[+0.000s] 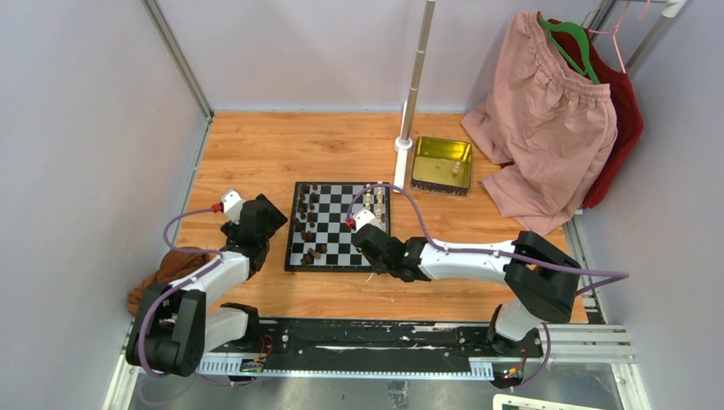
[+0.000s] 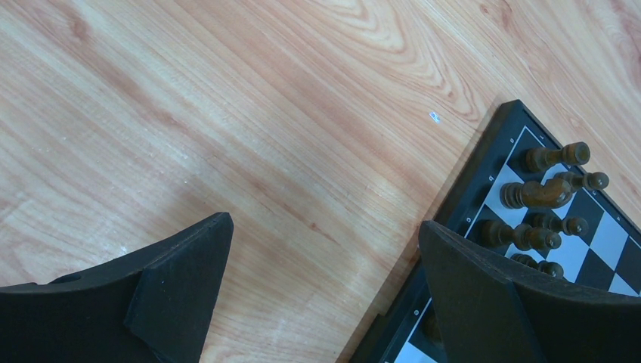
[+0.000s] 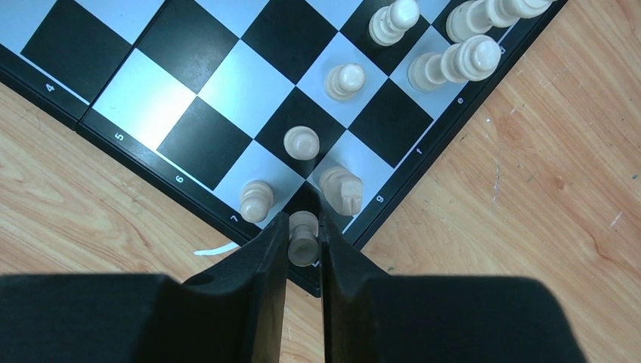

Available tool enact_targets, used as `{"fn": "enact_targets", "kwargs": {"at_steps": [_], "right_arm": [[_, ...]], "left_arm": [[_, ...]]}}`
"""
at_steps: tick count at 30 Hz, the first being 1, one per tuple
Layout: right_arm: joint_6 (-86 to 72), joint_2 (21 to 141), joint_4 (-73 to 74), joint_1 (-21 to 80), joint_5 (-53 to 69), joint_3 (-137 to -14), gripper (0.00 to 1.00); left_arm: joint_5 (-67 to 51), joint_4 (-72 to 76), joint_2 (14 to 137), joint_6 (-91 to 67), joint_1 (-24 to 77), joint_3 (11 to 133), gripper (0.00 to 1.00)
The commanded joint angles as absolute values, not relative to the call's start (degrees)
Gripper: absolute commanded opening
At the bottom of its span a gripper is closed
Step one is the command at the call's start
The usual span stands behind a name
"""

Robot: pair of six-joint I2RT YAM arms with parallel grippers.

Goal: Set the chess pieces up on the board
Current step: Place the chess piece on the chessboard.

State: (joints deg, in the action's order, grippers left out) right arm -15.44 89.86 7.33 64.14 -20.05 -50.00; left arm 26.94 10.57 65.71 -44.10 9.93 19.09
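The board (image 1: pixel 341 226) lies mid-table. Dark brown pieces (image 1: pixel 306 224) stand along its left side, and cream pieces (image 1: pixel 373 202) stand at its far right. My right gripper (image 1: pixel 382 256) is over the board's near right corner. In the right wrist view the gripper (image 3: pixel 304 219) is shut on a cream rook (image 3: pixel 303 238) at the corner square of the board (image 3: pixel 219 76). Other cream pieces (image 3: pixel 453 64) stand beyond it. My left gripper (image 1: pixel 271 224) is open and empty (image 2: pixel 325 223) over bare wood beside the board's left edge (image 2: pixel 484 162). Dark pieces (image 2: pixel 540 193) show there.
A gold tin (image 1: pixel 441 164) sits behind the board on the right, next to a pole base (image 1: pixel 403 143). Pink and red clothes (image 1: pixel 546 120) hang at the far right. A brown cloth (image 1: pixel 162 273) lies by the left arm. A white shred (image 3: pixel 212 249) lies by the board corner.
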Motion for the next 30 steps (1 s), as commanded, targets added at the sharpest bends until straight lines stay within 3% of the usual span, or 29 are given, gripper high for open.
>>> {"fn": "enact_targets", "kwargs": {"at_steps": [1, 30], "right_arm": [[-15.7, 90.5, 9.1, 64.9, -21.5, -50.4, 0.24], [-15.9, 81.2, 15.0, 67.2, -23.1, -52.3, 0.37]], "left_arm": [[27.5, 11.1, 65.4, -43.5, 10.3, 19.1, 1.00], [27.7, 11.1, 65.1, -43.7, 10.3, 18.9, 1.00]]}}
